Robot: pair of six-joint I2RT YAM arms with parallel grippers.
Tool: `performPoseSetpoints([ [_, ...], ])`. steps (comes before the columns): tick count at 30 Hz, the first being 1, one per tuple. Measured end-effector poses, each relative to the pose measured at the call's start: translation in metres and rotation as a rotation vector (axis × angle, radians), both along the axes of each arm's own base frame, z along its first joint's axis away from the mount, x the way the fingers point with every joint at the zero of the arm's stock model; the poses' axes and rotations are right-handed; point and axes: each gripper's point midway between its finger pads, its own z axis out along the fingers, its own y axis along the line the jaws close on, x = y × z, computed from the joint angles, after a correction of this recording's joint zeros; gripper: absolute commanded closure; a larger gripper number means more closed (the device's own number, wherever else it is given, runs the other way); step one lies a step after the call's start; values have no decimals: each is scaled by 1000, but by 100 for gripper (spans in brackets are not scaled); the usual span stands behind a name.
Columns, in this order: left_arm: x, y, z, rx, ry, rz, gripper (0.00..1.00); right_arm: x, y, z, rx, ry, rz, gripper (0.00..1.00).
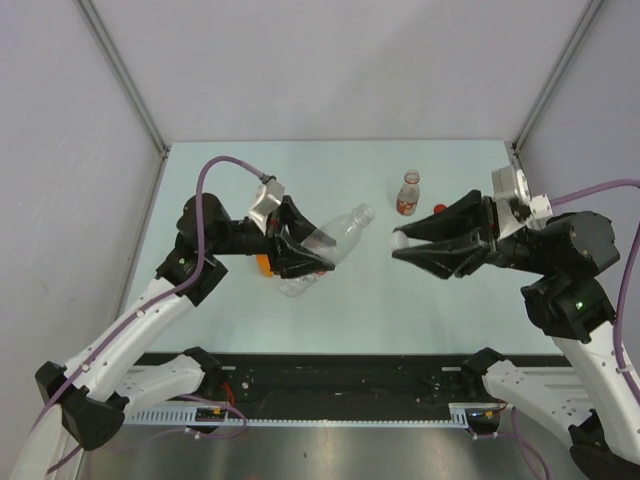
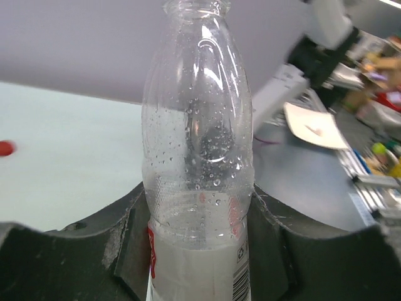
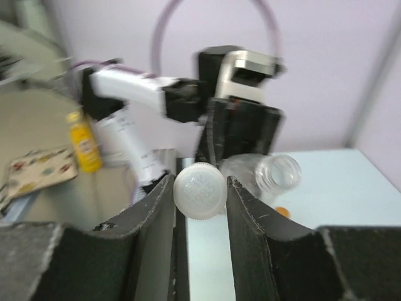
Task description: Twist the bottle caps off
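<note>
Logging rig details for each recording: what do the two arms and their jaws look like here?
Both the left arm and right arm have white lower links, black upper joints and a silver wrist block. A purple cable loops along each. The jaws are black and wedge-shaped. A small green light shows on the right arm's black housing.

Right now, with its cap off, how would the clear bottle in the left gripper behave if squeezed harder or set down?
The clear bottle looks empty but for droplets, so probably light. Its clear plastic walls would likely dent under a harder squeeze from the left gripper. Laid on its side, the round body could well roll.
</note>
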Motion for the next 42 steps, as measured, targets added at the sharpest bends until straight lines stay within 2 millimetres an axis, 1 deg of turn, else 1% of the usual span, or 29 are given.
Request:
performPoseSetpoints([
  [3, 25, 8, -3, 6, 9, 159, 100, 38, -4, -4, 18, 62, -196, 100],
  [5, 43, 15, -3, 8, 7, 281, 100, 75, -13, -10, 30, 124, -386, 100],
  [6, 51, 19, -3, 10, 9, 341, 100, 89, -17, -13, 30, 149, -453, 100],
  [8, 66, 26, -4, 17, 15, 449, 99, 124, -27, -27, 20, 220, -623, 100],
  [11, 82, 36, -7, 29, 22, 565, 99, 174, -40, -61, -43, 325, -843, 100],
  [13, 91, 43, -9, 35, 29, 634, 100, 200, -44, -90, -107, 386, -956, 100],
  [15, 100, 51, -9, 39, 29, 706, 100, 220, -43, -123, -187, 438, -1038, 100],
  [17, 105, 58, -8, 39, 24, 757, 100, 233, -45, -149, -250, 476, -1101, 100],
  [21, 113, 77, -4, 29, 25, 883, 100, 251, -49, -196, -345, 549, -1199, 100],
  [26, 116, 97, 2, 10, 22, 986, 99, 263, -50, -255, -430, 639, -1268, 100],
  [30, 114, 105, 4, -3, 18, 1019, 99, 270, -46, -302, -488, 710, -1287, 100],
  [35, 115, 107, 3, -2, 20, 1032, 99, 278, -47, -341, -523, 777, -1314, 100],
  [42, 117, 106, -8, 19, 32, 1032, 99, 290, -69, -390, -570, 870, -1393, 100],
])
